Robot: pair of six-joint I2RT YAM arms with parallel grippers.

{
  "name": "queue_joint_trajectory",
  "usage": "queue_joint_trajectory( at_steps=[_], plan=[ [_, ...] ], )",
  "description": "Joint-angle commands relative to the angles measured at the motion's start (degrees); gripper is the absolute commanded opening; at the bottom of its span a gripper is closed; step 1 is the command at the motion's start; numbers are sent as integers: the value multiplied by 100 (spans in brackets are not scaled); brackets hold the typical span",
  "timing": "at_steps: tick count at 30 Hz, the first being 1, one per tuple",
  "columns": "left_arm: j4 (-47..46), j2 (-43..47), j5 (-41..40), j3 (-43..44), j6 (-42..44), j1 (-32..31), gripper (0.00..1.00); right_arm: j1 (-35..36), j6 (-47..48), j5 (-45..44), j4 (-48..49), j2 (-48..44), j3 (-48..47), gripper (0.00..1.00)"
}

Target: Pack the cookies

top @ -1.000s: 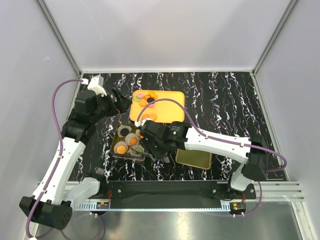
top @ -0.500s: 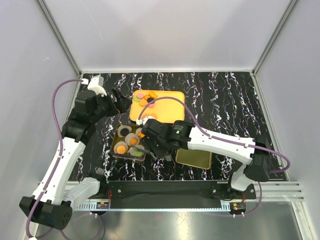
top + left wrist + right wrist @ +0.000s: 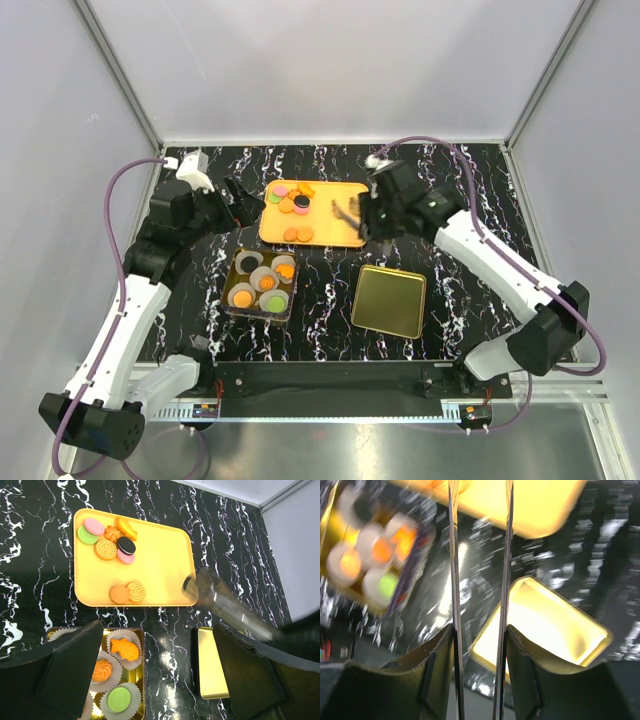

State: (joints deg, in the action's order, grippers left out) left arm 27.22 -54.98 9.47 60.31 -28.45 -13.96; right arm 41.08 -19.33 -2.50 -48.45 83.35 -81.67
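Right half of tray (image 3: 330,228) open; right gripper (image 3: 343,212) hangs over it. Far-left corner crowded by cookies (image 3: 290,197). Near side: gold lid (image 3: 388,301), cup-filled tin (image 3: 142,695).

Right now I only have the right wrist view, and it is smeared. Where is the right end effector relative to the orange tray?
Observer: In the top view, the right end effector is over the right edge of the orange tray.
Operator: Are cookies left on that tray?
Observer: Yes: a cluster of cookies in its far left corner and a pair near the front edge.
Operator: And the left arm?
Observer: The left end effector hangs open and empty, left of the tray.
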Motion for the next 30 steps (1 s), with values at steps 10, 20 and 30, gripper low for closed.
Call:
queue_joint_trajectory(
  at_steps=[10, 20, 30],
  plan=[
    [-498, -92, 704, -160, -108, 24, 99, -3016, 70, 373, 1354, 875, 239, 51],
    [-543, -21, 801, -187, -135, 33, 99, -3633, 70, 356, 1830, 2368, 64, 58],
    [-569, 31, 793, -231, -135, 33, 99, -3633, 421, 285, 1276, 3337, -613, 80]
  ],
)
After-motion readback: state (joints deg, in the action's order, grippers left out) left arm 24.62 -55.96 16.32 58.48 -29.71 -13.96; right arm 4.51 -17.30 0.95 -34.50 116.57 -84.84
